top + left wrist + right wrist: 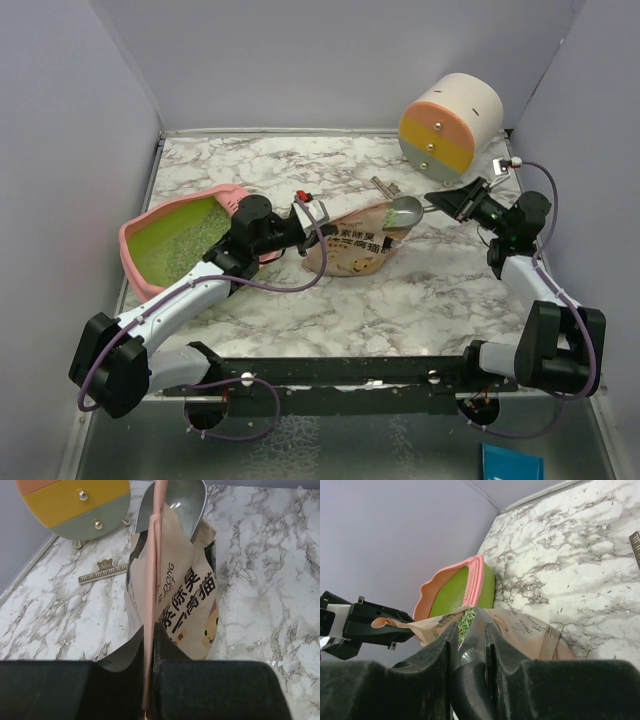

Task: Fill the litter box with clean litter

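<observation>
The pink litter box, yellow-green inside, lies at the left of the table; the right wrist view shows it beyond the pouch. A tan cat-print pouch stands upright in the middle. My left gripper is shut on the pouch's pinkish top edge, and its jaws pinch that strip flat. The right gripper is shut on the handle of a grey metal scoop, whose bowl sits at the pouch mouth. Greenish litter shows in the scoop's bowl.
A round cream-orange-yellow drawer unit stands at the back right, also in the left wrist view. A small toothed strip lies on the marble behind the pouch. Grey walls close in the left, back and right sides.
</observation>
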